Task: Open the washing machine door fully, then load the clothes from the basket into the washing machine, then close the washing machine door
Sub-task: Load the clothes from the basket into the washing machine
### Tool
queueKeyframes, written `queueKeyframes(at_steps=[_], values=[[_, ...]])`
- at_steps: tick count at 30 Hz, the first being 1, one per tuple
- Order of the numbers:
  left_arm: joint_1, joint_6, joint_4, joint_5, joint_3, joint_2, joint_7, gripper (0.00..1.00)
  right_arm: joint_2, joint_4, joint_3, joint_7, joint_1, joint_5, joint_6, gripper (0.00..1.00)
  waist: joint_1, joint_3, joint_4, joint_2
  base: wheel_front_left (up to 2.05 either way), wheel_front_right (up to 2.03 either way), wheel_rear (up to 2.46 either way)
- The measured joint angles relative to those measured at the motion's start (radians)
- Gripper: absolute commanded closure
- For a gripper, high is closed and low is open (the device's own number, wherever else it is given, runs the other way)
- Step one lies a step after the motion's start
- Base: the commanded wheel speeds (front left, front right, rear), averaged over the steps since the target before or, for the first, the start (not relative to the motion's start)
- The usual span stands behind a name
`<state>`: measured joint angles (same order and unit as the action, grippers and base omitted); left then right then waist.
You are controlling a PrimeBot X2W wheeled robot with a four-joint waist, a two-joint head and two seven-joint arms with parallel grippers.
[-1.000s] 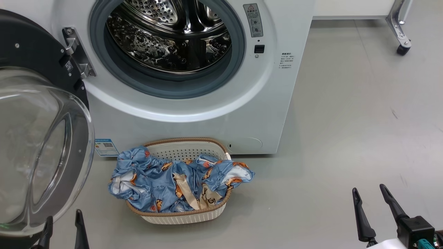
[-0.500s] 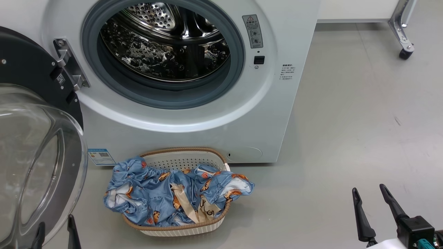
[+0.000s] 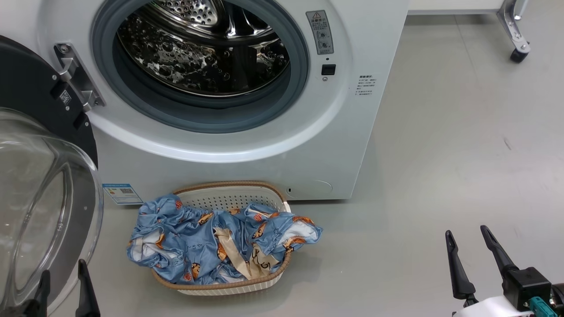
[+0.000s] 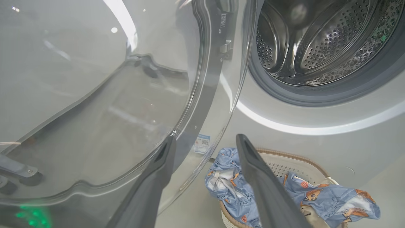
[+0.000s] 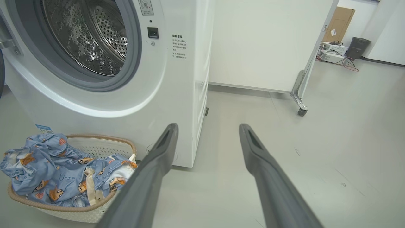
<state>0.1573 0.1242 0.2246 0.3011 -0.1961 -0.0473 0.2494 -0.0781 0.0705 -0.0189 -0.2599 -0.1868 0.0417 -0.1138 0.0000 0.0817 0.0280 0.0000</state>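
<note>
Blue printed clothes (image 3: 189,237) fill the basket (image 3: 229,197) by the washing machine (image 3: 246,169); left gripper (image 3: 62,269) and right gripper (image 3: 466,231) both stand apart.

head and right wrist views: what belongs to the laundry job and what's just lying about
Job: big white front-loading washing machine; its round black-rimmed glass door; cream perforated plastic basket; light blue cartoon-print clothes.
Lying about: white wheeled partition; brown cardboard box; dark grey bin.
</note>
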Motion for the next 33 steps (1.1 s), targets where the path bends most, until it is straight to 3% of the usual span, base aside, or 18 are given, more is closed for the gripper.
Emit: queueKeyframes(at_steps=[6,17,23,33], values=[[-0.052,0.0,0.016,0.01,0.081,-0.026,0.0,0.0,0.005,-0.004,-0.015,0.0,0.02,0.0,0.0,0.0,0.0,0.032,-0.011,0.0,0.0,0.0,0.0],[-0.075,0.003,-0.039,-0.001,0.291,-0.01,0.0,0.0,0.014,-0.007,-0.029,0.0,0.068,0.0,-0.003,0.0,0.0,0.108,-0.056,0.0,0.0,0.0,0.0],[-0.079,0.003,-0.011,-0.003,0.324,-0.008,-0.004,0.0,0.015,-0.008,-0.036,0.0,0.094,0.0,-0.003,0.0,0.0,0.155,-0.089,0.0,0.0,0.0,0.0],[-0.153,0.003,0.054,0.015,0.318,-0.037,-0.132,0.0,0.017,-0.03,-0.05,0.0,0.145,0.0,-0.003,0.0,0.0,0.253,-0.144,0.0,0.0,0.0,0.0]])
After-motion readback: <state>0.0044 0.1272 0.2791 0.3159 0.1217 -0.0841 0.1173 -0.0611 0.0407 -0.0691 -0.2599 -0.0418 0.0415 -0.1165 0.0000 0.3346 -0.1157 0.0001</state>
